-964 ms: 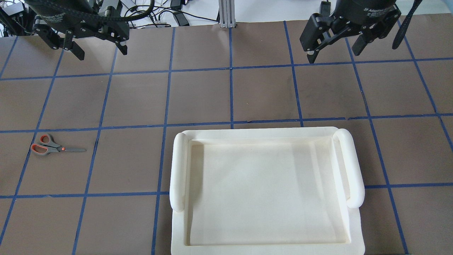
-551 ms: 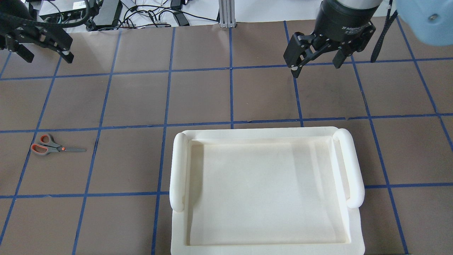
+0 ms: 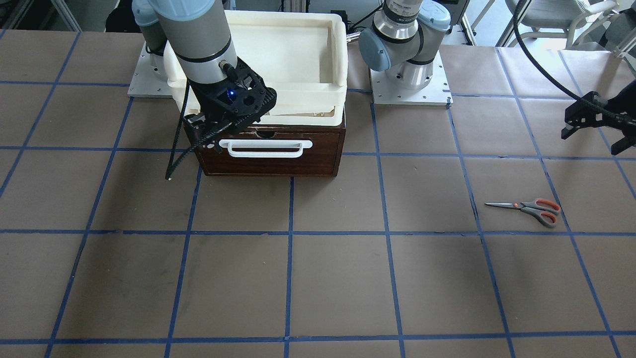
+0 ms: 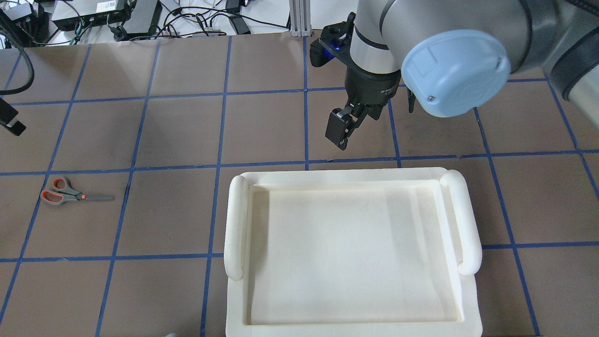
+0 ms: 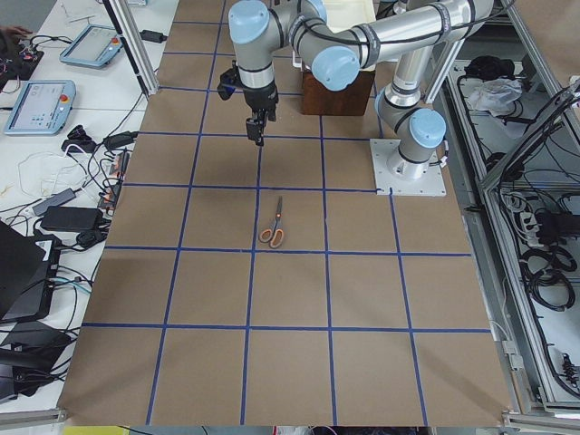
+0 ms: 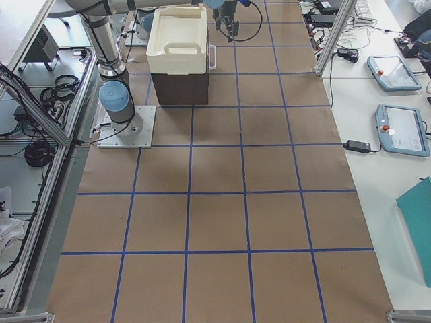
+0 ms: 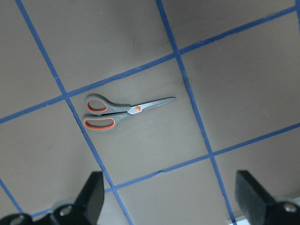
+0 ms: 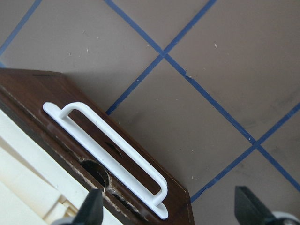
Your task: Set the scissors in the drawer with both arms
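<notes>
The scissors (image 4: 70, 193) lie flat on the brown table at my left, blades pointing toward the middle; they also show in the front view (image 3: 527, 208) and the left wrist view (image 7: 119, 111). My left gripper (image 7: 171, 208) is open and empty, hovering above the table a little farther out than the scissors (image 5: 275, 227). The dark brown drawer (image 3: 271, 156) is shut, with its white bar handle (image 8: 110, 152) on the front. My right gripper (image 3: 211, 134) is open and empty, in front of the drawer and well above the handle, not touching it.
A cream-white plastic tray (image 4: 236, 224) sits on top of the drawer box and hides the drawer from overhead. Both arm bases (image 3: 407, 74) stand beside the box. Blue tape lines grid the table.
My right gripper has swung inward and down toward the drawer front. My left gripper has moved left, almost out of the overhead view. The scissors have not moved.
</notes>
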`<state>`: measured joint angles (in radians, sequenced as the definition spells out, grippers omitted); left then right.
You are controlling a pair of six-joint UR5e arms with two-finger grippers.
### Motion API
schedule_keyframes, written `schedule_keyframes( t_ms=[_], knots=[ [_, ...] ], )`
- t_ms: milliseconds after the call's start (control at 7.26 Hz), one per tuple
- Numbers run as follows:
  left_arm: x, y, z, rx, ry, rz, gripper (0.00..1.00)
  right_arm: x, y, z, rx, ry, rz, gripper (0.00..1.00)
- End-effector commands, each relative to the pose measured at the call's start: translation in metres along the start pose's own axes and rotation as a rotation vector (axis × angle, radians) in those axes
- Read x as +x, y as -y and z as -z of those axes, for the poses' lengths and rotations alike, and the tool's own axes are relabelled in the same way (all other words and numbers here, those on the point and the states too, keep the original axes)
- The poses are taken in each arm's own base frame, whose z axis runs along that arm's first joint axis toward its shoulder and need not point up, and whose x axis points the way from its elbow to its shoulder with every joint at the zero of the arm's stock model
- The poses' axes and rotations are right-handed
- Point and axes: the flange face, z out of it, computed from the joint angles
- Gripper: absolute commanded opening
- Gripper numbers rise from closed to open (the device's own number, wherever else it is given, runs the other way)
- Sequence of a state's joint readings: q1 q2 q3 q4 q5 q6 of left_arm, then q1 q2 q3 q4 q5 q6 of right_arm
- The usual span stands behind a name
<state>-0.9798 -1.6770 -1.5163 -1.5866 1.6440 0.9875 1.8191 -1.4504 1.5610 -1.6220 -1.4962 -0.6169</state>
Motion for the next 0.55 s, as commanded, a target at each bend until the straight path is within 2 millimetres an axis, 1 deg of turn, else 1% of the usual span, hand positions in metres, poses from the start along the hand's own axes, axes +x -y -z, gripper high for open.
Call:
schedule_keyframes(
  t_ms=[0,138,275,413],
  knots=[
    [-0.065,-0.044,-0.077,-0.005,-0.022,-0.225,1.0,0.009,0.019,-0.041,-0.006,0.053,0.307,1.0],
    [-0.071,-0.045,-0.099,-0.011,-0.053,-0.355,1.0,0.005,0.03,-0.054,0.01,0.077,0.399,1.0],
    [-0.075,-0.041,-0.12,-0.01,-0.09,-0.418,1.0,0.004,0.038,-0.068,0.004,0.085,0.52,1.0],
    [-0.091,-0.03,-0.141,0.005,-0.064,-0.484,1.0,0.001,0.041,-0.075,-0.006,0.093,0.603,1.0]
  ],
)
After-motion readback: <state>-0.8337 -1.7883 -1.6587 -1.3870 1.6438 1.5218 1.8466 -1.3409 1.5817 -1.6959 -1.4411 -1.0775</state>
